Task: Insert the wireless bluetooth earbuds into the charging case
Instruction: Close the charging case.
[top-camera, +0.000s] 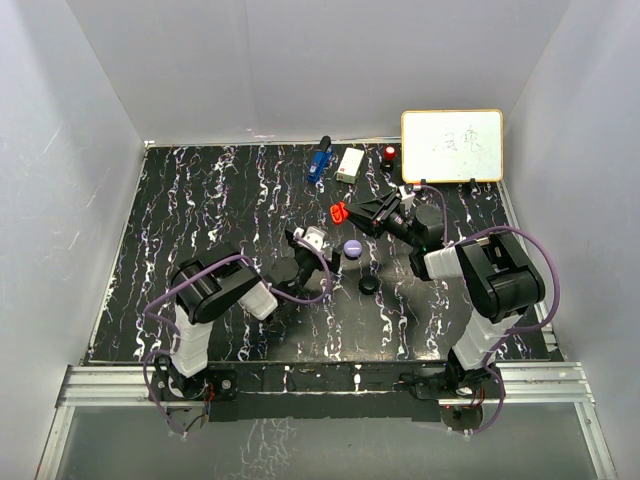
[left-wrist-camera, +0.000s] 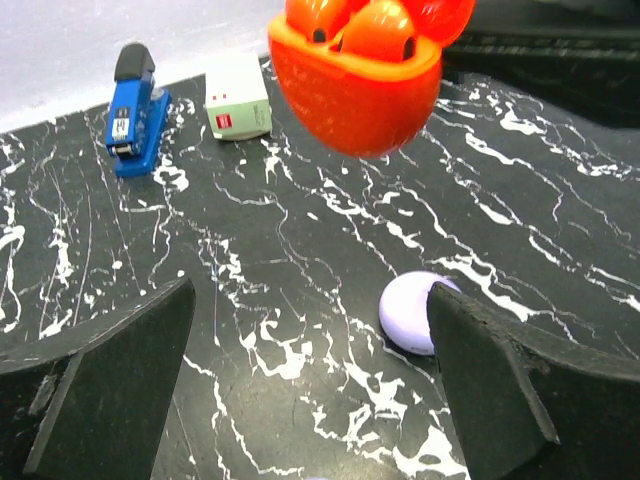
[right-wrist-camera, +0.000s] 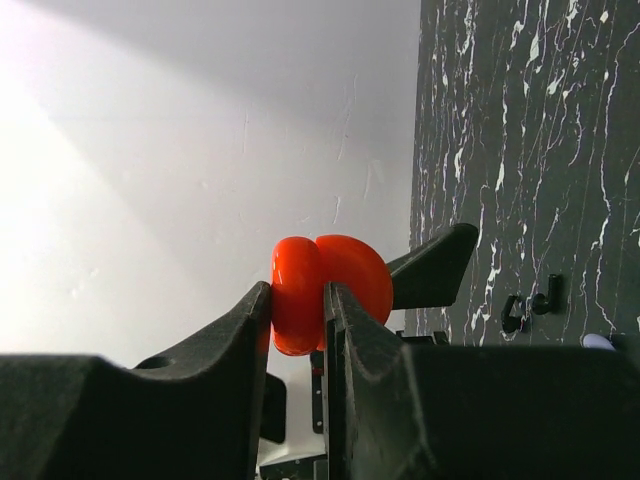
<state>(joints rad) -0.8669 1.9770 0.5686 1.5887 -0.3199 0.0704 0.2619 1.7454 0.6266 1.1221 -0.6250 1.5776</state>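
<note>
My right gripper (right-wrist-camera: 297, 300) is shut on an open red charging case (right-wrist-camera: 300, 290) and holds it above the table (top-camera: 340, 212). In the left wrist view the case (left-wrist-camera: 355, 90) hangs at the top with two red earbuds (left-wrist-camera: 385, 30) seated in it. My left gripper (left-wrist-camera: 310, 390) is open and empty, low over the table just below the case (top-camera: 305, 240). A closed lavender case (left-wrist-camera: 412, 312) lies by its right finger (left-wrist-camera: 500, 380). Two small black earbuds (right-wrist-camera: 530, 303) lie on the table. A black round case (top-camera: 370, 285) sits nearer the front.
A blue stapler (top-camera: 320, 160), a white box (top-camera: 350, 163) and a small red object (top-camera: 389, 153) stand along the back edge. A whiteboard (top-camera: 452, 145) leans at the back right. White walls enclose the black marbled table (top-camera: 200, 220).
</note>
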